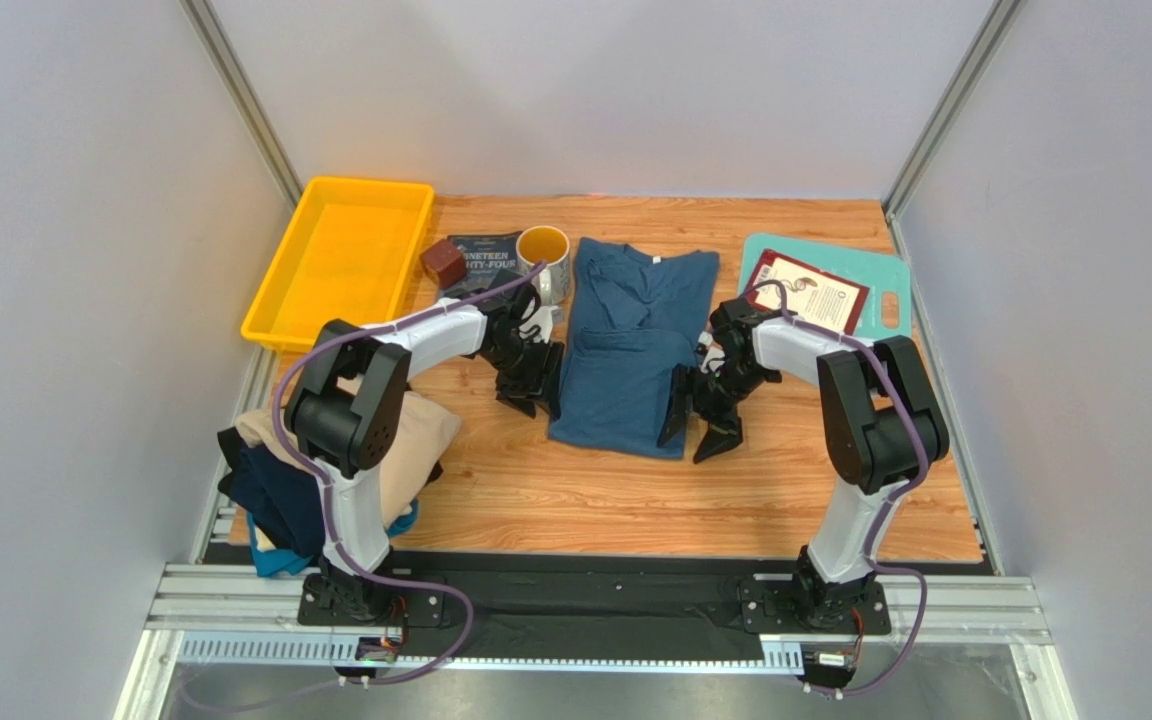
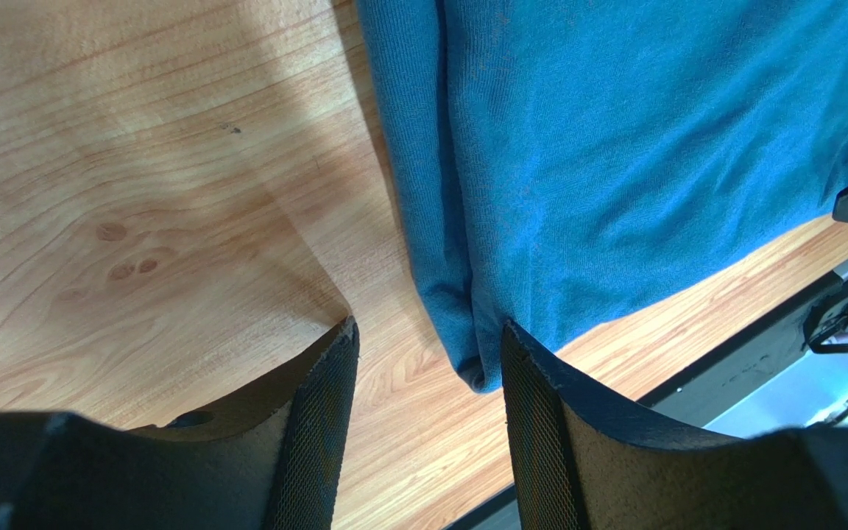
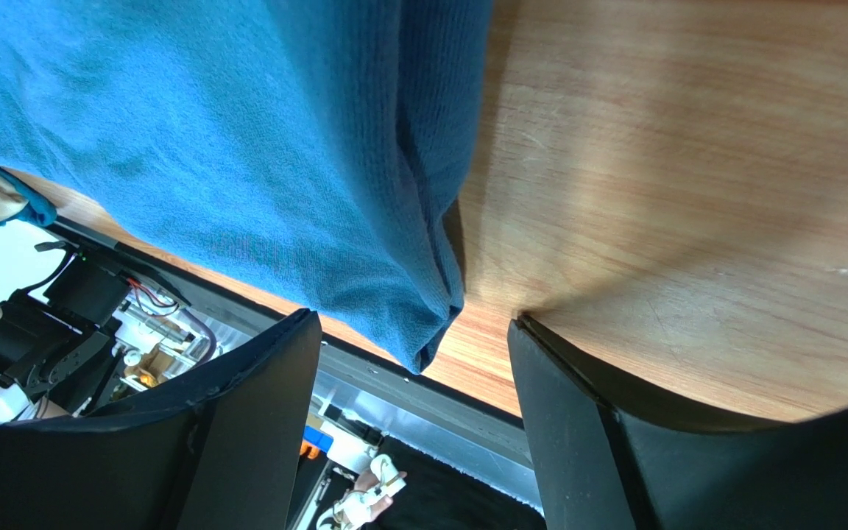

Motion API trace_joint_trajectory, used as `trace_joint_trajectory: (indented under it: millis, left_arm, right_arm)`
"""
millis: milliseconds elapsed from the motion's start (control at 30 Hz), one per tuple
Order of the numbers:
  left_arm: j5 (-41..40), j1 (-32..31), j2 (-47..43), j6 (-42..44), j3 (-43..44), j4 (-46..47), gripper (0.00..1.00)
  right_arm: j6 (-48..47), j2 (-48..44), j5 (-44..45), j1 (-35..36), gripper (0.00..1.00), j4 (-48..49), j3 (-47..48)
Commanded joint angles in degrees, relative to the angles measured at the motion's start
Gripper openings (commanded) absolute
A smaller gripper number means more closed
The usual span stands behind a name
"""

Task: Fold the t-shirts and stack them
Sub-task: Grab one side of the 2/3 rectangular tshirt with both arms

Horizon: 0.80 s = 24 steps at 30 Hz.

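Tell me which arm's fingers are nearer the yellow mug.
Left. The left fingers sit just on the near side of the mug, by the left edge of the teal shirt. The right fingers are across the shirt, by its right edge.

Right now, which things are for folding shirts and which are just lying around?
For the job: teal t-shirt, pile of shirts.
Just lying about: yellow bin, mug, dark book, brown block, cutting board, red card.

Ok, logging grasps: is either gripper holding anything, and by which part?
Nothing is held: left gripper and right gripper are both open, at the teal shirt's near corners.
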Motion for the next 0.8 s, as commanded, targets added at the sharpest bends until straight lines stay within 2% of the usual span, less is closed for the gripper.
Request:
trace_joint_trajectory:
  millis: [0, 267, 500, 633, 767]
  left_arm:
    - [1.5, -0.1, -0.7, -0.3, 0.1, 1.8, 0.57]
    - [4.2, -0.2, 2.6, -1.1, -0.8, 2.9, 0.56]
    - [-2.1, 1.0, -1.4, -0.5, 0.3, -0.6, 0.53]
    - [3.0, 3.9, -3.7, -1.8, -2.7, 2.6, 0.49]
    - [7.8, 5.9, -1.0, -3.0, -1.8, 4.3, 0.48]
  right_arm:
    - [-0.8, 1.9, 5.4, 0.2, 0.71, 5.0, -1.8]
    - [0.0, 5.8, 6.0, 0.2, 0.70, 6.3, -1.2]
    - [0.2, 5.5, 7.6, 0.2, 0.69, 5.3, 0.1]
    - [0.0, 6.6, 8.4, 0.2, 0.69, 4.2, 1.5]
    - [-0.3, 8.1, 8.9, 0.2, 0.68, 3.0, 2.7]
